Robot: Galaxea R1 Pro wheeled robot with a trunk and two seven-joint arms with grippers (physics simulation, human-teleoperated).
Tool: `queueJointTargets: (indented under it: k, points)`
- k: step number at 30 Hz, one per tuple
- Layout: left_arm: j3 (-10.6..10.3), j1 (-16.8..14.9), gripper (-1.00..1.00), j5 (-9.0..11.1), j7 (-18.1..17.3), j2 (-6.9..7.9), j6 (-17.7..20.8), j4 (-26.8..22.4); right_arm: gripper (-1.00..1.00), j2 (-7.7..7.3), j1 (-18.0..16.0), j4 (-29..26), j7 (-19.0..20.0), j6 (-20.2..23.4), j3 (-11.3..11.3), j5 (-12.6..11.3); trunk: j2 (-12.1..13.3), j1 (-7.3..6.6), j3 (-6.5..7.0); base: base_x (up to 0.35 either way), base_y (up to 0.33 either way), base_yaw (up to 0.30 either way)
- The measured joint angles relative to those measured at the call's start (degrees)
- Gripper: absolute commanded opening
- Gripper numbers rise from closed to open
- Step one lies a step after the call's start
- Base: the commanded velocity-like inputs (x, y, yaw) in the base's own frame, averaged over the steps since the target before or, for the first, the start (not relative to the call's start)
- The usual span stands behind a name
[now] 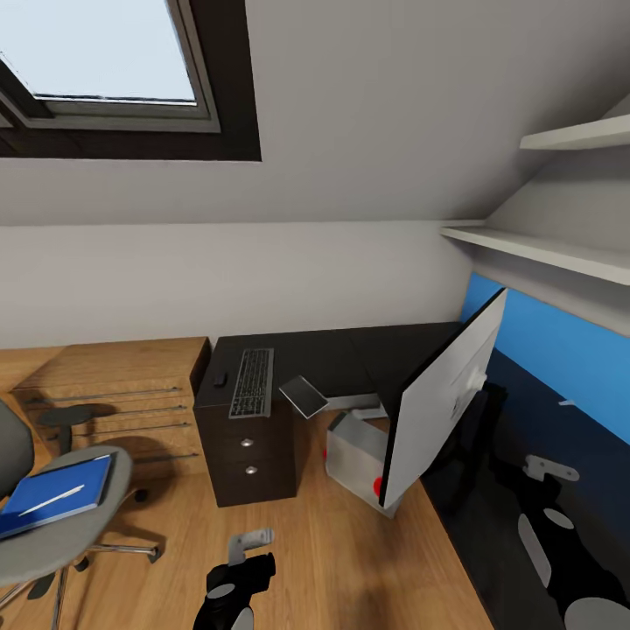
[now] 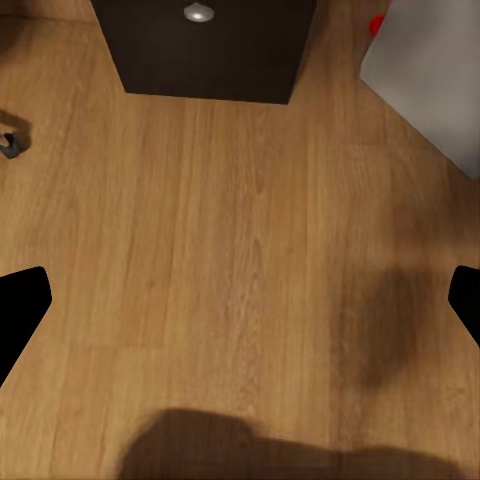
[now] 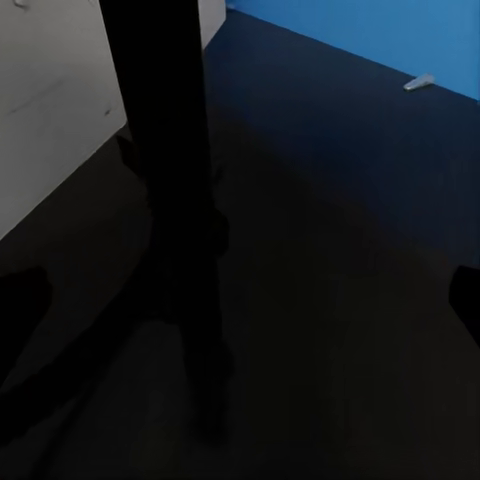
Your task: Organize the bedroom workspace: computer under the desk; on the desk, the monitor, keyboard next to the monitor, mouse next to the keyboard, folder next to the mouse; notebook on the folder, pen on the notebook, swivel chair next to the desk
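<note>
Blue folder (image 1: pixel 54 497) on swivel chair (image 1: pixel 66 534), pen (image 1: pixel 51 500) atop

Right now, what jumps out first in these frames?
The monitor dominates: silver-white back toward the camera, tilted on the glossy black desk by the blue wall. Next, the bright blue folder on the swivel chair at lower left, a white stick lying on it. The keyboard lies above the drawers.

Desk (image 1: pixel 350 350): glossy black; drawer knobs silver. Keyboard (image 1: pixel 252 381): dark grey keys, silver frame. Folder (image 1: pixel 54 495): bright blue, white pen (image 1: pixel 51 500) on it. Monitor (image 1: pixel 442 398): white back, red dot on the grey box behind it. Floor (image 2: pixel 240 260): wood-grain tan.
</note>
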Motion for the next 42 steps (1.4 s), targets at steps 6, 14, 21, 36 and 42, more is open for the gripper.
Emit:
queueJointTargets:
  k: [6, 14, 21, 36, 42]
  points:
    - [0.0, 0.0, 1.00, 0.1, 0.0, 0.00, 0.0, 0.0, 1.00, -0.01, 0.0, 0.0, 0.0, 0.0, 0.0, 0.1, 0.0, -0.02, 0.00, 0.130, 0.000, 0.000]
    - [-0.1, 0.0, 1.00, 0.1, 0.0, 0.00, 0.0, 0.0, 1.00, -0.02, 0.0, 0.1, 0.0, 0.0, 0.1, 1.1, 0.0, 0.00, 0.00, 0.083, 0.000, 0.000]
    - [-0.1, 0.0, 1.00, 0.1, 0.0, 0.00, 0.0, 0.0, 1.00, -0.02, 0.0, 0.1, 0.0, -0.1, 0.1, 1.7, 0.0, 0.00, 0.00, 0.009, 0.000, 0.000]
    - [-0.2, 0.0, 1.00, 0.2, -0.1, -0.07, 0.0, 0.0, 1.00, -0.69, 0.0, 0.1, 0.1, -0.1, 0.1, 1.8, 0.0, 0.00, 0.00, 0.074, 0.000, 0.000]
    - [-0.2, 0.0, 1.00, 0.2, -0.1, -0.09, 0.0, 0.0, 1.00, -0.79, 0.0, 1.6, 0.1, -1.6, 0.1, 1.9, 0.0, 0.00, 0.00, 0.015, 0.000, 0.000]
